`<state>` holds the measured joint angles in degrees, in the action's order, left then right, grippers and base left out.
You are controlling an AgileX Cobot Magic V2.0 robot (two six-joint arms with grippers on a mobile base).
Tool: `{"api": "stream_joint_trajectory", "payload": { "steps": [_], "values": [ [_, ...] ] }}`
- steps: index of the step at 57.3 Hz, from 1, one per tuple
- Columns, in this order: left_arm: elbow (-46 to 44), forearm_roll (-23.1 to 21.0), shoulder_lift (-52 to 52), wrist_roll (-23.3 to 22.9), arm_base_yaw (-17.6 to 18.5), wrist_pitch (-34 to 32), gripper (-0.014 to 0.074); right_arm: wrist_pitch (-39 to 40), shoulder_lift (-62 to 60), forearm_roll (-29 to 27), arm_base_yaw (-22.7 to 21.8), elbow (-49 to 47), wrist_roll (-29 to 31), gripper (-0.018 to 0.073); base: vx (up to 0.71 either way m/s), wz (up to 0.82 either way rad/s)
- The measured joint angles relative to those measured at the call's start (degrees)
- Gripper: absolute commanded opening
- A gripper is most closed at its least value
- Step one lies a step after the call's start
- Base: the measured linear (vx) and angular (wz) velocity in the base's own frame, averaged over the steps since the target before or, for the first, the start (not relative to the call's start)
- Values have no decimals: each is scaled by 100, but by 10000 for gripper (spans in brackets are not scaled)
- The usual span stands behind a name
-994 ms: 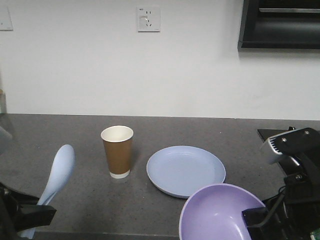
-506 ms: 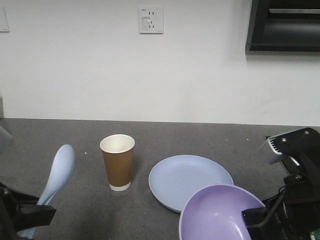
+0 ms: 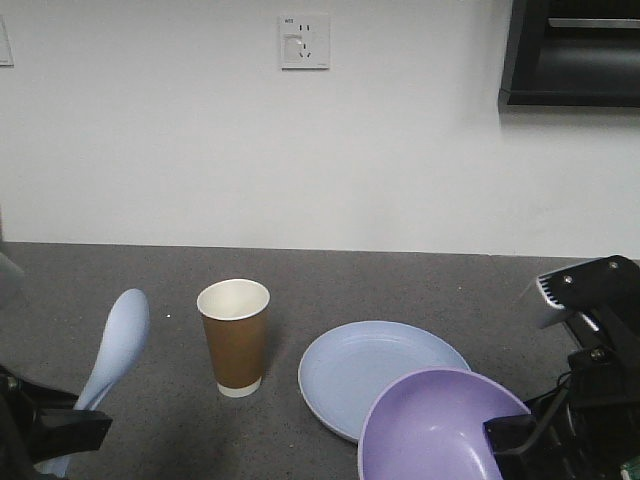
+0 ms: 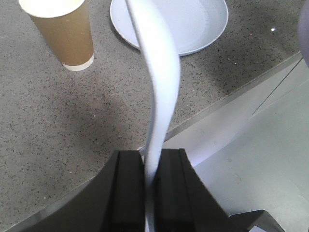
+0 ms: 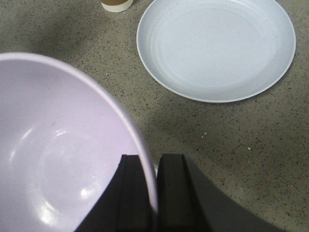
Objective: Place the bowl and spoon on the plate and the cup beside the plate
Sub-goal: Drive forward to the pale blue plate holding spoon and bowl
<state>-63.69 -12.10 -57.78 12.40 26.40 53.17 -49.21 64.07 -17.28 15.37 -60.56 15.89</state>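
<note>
My left gripper (image 3: 62, 432) (image 4: 150, 164) is shut on the handle of the pale blue spoon (image 3: 116, 345) (image 4: 161, 72), which stands up with its scoop on top at the lower left. My right gripper (image 3: 505, 436) (image 5: 150, 169) is shut on the rim of the purple bowl (image 3: 428, 428) (image 5: 58, 159), held tilted above the counter's front right. The bowl hides the near right edge of the pale blue plate (image 3: 372, 370) (image 5: 217, 48) (image 4: 193, 19), which lies flat on the counter. The brown paper cup (image 3: 234, 338) (image 4: 63, 29) stands upright just left of the plate.
The dark speckled counter (image 3: 150, 270) runs to a white wall with a socket (image 3: 304, 41). A black cabinet (image 3: 575, 55) hangs at the upper right. In the left wrist view the counter's front edge (image 4: 231, 92) has pale floor beyond it.
The cup and plate sit lower and nearer in the front view, and more wall shows. Both grippers keep their places in the frame, still holding spoon and bowl.
</note>
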Motion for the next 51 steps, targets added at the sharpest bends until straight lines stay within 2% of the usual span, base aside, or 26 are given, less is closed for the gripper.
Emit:
{"api": "stream_joint_trajectory", "payload": {
  "steps": [51],
  "values": [
    [0,0,0,0,0,0,136,-6,0,0,0,0,0,102,0,0]
  ]
}}
